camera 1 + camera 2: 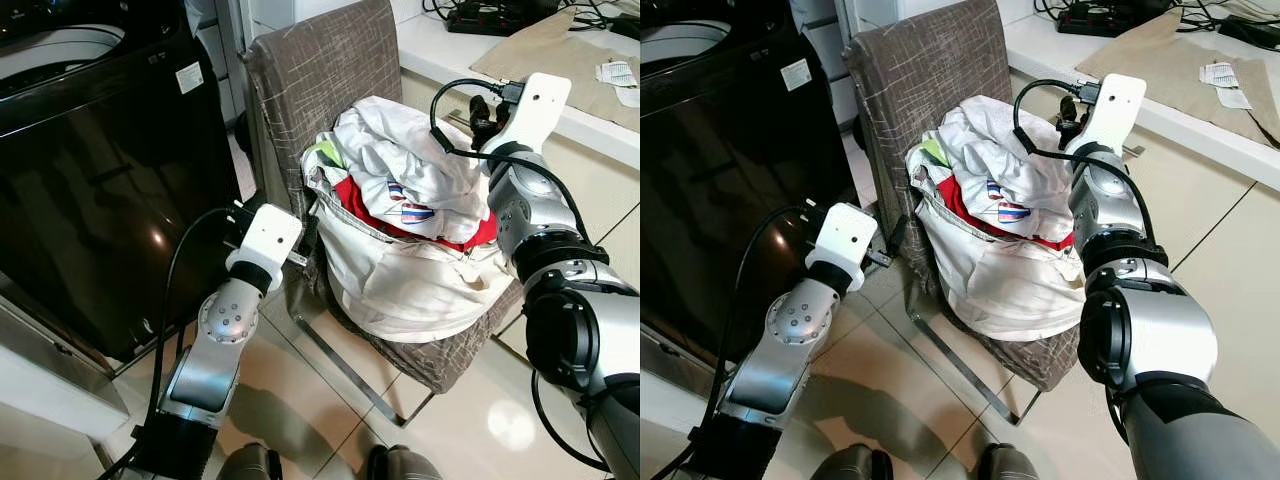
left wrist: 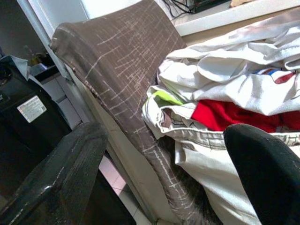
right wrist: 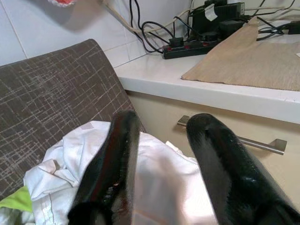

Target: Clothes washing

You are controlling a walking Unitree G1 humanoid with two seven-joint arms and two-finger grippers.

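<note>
**Q:** Right gripper (image 3: 159, 164) first — what's it doing? Grabbing anything?

**A:** Nope. Its two black fingers (image 3: 110, 173) are spread apart with a gap between them, nothing pinched. It hovers just above the white garment (image 1: 400, 150) on top of the laundry pile, on the side near the counter (image 1: 440, 55).

**Q:** And the left one?

**A:** Left gripper (image 2: 168, 187) sits low beside the chair's front corner, pointing at the pile from the washer side. Fingers wide apart there too, holding nothing. Close to the white laundry bag (image 1: 400, 280), but I can't tell if it touches.

**Q:** Where's the laundry exactly?

**A:** Heaped in that bag on the seat of a brown fabric chair (image 1: 320, 70). White stuff on top, a red garment (image 1: 365, 205) underneath, a bit of lime green fabric (image 1: 322, 152) near the backrest.

**Q:** Surroundings?

**A:** Black top-loading washing machine (image 1: 100, 180) just beside the chair on the robot's left. The counter has a tan cloth (image 1: 555, 50), a power strip (image 3: 194, 47) and cables, plus a drawer handle (image 3: 248, 140) below.
</note>
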